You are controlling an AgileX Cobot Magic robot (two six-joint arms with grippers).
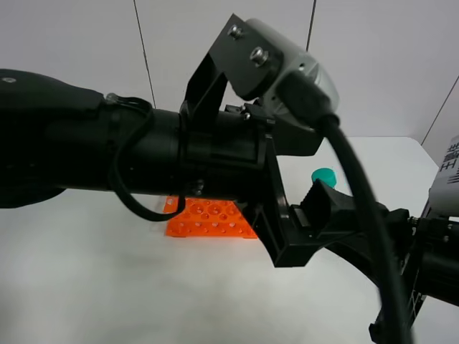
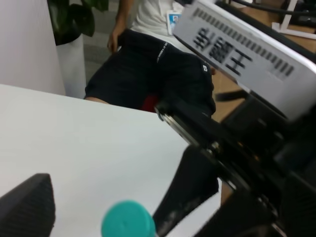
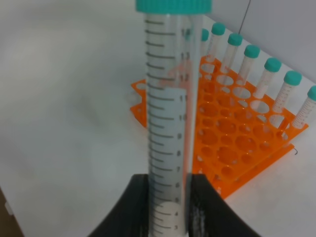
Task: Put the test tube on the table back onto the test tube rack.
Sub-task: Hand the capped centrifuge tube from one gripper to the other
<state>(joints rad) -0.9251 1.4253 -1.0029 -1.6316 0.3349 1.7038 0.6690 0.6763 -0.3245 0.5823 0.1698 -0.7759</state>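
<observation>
Tube (image 3: 170,123): slim, clear plastic, teal screw cap; standing upright above white matte worktop (image 3: 59,98), long axis vertical.
Right fingers (image 3: 121,212): clamping its lower end.
Left fingers (image 2: 27,205): standing wide apart, holding nothing, hovering beside its cap.
Rack (image 3: 237,143): bright orange plastic grid, sitting just beyond; right arm seemingly working nearer.

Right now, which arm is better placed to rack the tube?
Right, most likely. The right pincer is shut on the test tube, and the test tube rack with its free holes lies ahead in that arm's wrist view. The left pincer is open and grips nothing.
</observation>
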